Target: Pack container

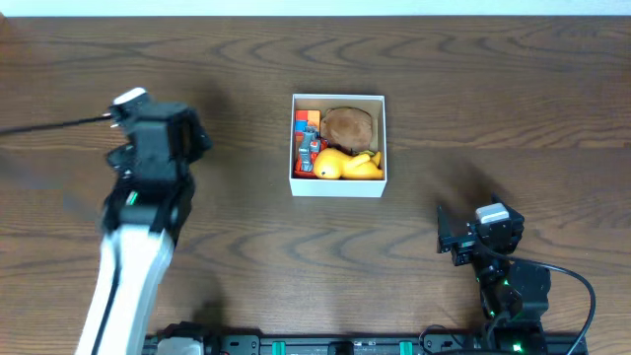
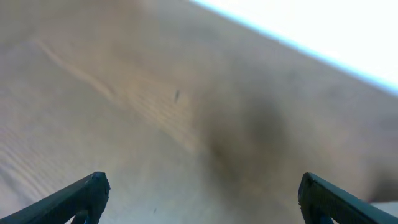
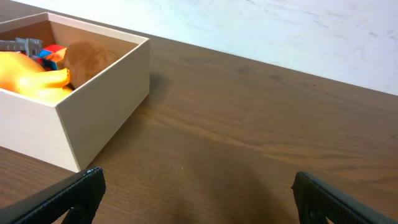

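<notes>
Left gripper (image 2: 203,190) hangs over the wooden table (image 1: 513,99), fingers spread wide, holding nothing. The container (image 1: 338,184) sits mid-table, holding a yellow toy (image 1: 345,165), possibly a duck, and a brown lump (image 1: 347,125). Right gripper (image 3: 199,186), likewise spread and empty, is low beside the container's right.

Overhead: straight down on my desk (image 1: 493,99). Right wrist: low, close, sharing the container (image 3: 93,118) with overhead. Left wrist: desk close-up.

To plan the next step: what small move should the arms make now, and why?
Probably just pull the left arm back to rest. The container already holds a yellow toy and a brown toy, no loose toy shows on the table, and the left fingers and right fingers are open, empty.
</notes>
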### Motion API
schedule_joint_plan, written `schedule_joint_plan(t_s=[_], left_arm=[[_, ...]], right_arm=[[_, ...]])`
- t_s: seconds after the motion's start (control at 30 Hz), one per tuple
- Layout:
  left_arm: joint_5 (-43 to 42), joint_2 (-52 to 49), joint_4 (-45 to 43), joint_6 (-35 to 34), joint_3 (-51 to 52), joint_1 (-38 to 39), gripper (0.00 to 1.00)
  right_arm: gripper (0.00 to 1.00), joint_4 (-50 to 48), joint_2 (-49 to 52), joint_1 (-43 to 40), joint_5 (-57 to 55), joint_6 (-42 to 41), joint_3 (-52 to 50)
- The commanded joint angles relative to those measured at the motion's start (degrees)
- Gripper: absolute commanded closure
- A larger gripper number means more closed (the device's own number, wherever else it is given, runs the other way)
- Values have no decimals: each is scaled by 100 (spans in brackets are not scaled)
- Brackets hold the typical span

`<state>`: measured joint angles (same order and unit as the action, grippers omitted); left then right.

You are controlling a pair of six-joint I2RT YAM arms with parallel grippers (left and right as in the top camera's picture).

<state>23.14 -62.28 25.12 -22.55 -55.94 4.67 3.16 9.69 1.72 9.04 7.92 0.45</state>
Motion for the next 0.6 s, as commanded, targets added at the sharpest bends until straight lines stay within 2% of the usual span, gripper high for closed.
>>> schedule_joint_plan(t_s=[0.0, 0.23, 0.4, 0.57], left_arm=[[133, 1097, 96, -70, 146, 7, 2], [138, 3224, 1200, -50, 409, 7, 2], [-9, 4280, 1998, -55, 597, 7, 2], [-17, 5191, 2146, -74, 1137, 7, 2]], right_arm=[[1, 20, -31, -68, 42, -61, -13], [1, 20, -31, -68, 42, -61, -13], [1, 20, -31, -68, 42, -61, -13], [1, 20, -31, -68, 42, -61, -13]])
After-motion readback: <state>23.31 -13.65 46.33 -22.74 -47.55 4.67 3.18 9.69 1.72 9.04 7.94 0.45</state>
